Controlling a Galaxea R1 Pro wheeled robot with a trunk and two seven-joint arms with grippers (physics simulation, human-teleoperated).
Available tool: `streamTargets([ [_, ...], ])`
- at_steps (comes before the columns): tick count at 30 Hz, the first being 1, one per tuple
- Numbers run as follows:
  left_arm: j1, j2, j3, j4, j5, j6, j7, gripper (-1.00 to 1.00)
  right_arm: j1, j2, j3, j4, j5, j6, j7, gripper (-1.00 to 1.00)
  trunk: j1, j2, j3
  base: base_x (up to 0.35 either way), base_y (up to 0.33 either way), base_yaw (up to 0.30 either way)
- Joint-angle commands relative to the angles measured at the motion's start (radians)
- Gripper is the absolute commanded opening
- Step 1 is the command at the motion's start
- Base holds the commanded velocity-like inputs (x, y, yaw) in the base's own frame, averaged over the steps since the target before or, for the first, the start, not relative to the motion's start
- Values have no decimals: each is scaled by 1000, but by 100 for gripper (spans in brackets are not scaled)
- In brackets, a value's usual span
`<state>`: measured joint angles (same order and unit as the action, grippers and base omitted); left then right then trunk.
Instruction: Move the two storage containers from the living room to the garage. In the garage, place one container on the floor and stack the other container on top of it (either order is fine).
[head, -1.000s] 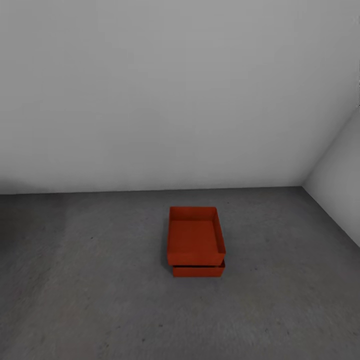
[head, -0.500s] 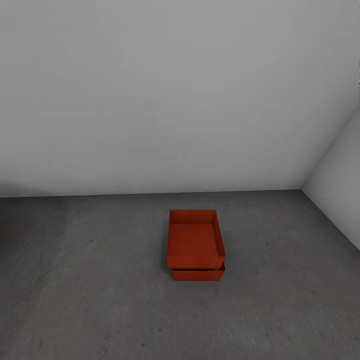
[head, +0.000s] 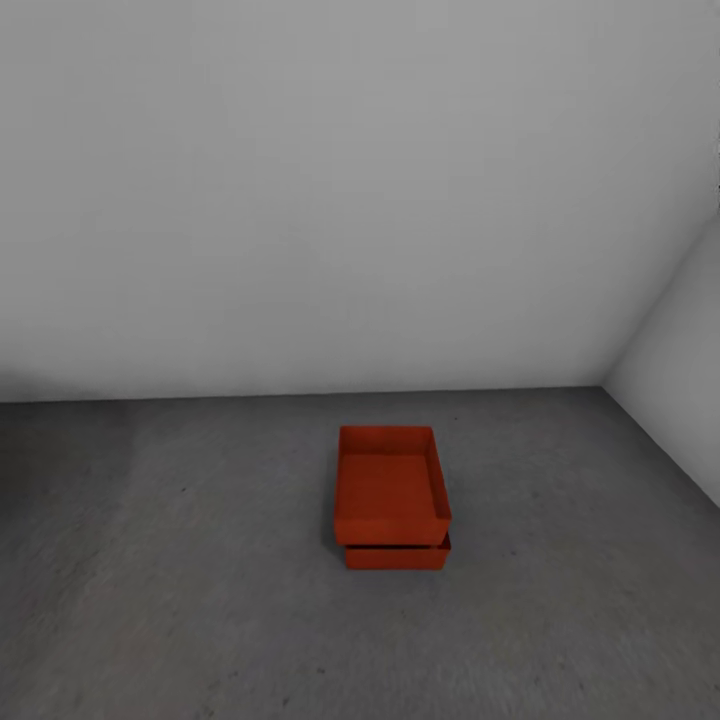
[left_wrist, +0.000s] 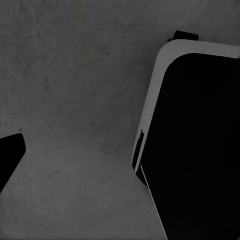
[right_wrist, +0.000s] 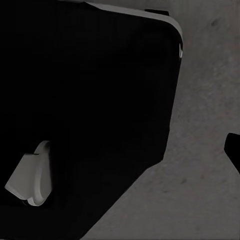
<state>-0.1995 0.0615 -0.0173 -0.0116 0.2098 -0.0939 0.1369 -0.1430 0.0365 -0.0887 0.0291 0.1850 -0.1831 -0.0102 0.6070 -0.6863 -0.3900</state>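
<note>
I see the two boxes in front of me in the garage. The top storage container (head: 391, 486) sits on the bottom storage container (head: 397, 556), and the bottom one rests on the dark grey floor (head: 180, 580). The top box hangs out a bit past the bottom one on the left, and the bottom one sticks out at the near edge, so the pile is not quite even, but it looks flat and steady. Both boxes are open on top and empty. Their long sides run from near to far, away from me toward the white wall (head: 330, 200). The corner of the room is off to the right.

The pile is straight ahead of me, a little way off, about in the middle between my two arms, so neither arm is nearer.

My wrist cameras look down at the grey floor and at the big dark body of my own base (left_wrist: 200, 145). A small dark tip pokes in at the edge of each wrist picture. I cannot tell if my left pincer or my right pincer is wide or narrow. There is no box near either one.

I think the job is done. If anything is left, it is just to stay clear of the pile so I do not bump it.
</note>
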Motion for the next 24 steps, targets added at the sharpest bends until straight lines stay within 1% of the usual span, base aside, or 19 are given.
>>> streamTargets([
  [1,-1,0,-2,1,7,-3,1,100,-1,0,-9,3,9,-6,-1,100,0,-1,1,0,0,0],
  [24,-1,0,-2,1,7,-4,1,100,-1,2,-14,-6,7,6,0,100,0,-1,38,0,0,0],
])
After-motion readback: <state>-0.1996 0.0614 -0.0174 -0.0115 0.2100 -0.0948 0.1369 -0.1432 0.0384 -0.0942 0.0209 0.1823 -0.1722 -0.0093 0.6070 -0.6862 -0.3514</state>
